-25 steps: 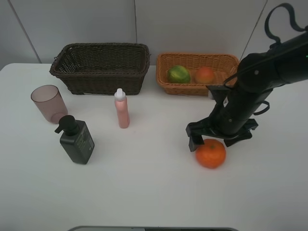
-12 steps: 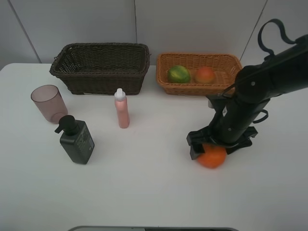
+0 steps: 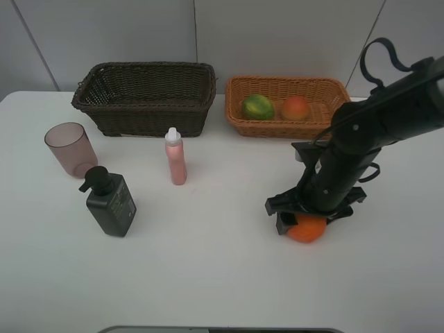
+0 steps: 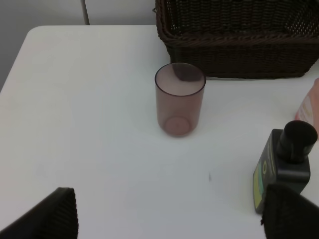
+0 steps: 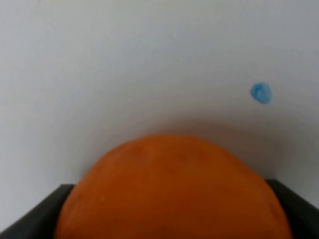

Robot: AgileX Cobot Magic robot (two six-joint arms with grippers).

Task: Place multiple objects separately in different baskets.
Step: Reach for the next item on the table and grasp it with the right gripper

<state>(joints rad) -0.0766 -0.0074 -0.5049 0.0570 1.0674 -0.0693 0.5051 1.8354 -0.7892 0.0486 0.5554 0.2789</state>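
Note:
The orange (image 3: 306,229) lies on the white table at the right. My right gripper (image 3: 308,220) is down over it, its fingers pressed against both sides; the right wrist view shows the orange (image 5: 174,194) filling the space between them. A green round fruit (image 3: 257,107) and a red-yellow peach (image 3: 295,107) rest in the light orange-brown basket (image 3: 277,129). The dark brown basket (image 3: 146,112) holds nothing I can see. A pinkish cup (image 3: 69,148), a dark green pump bottle (image 3: 111,202) and a slim pink bottle (image 3: 175,158) stand upright at the left. My left gripper (image 4: 169,219) hangs open, short of the cup (image 4: 179,99).
Both baskets stand side by side along the back of the table, near the wall. In the left wrist view the pump bottle (image 4: 286,164) stands near one fingertip, with the dark basket (image 4: 234,55) beyond the cup. A small blue mark (image 5: 261,93) dots the table past the orange.
My right gripper has dropped from just behind the orange down onto it, and its fingers have closed against its sides. Nothing else has moved.

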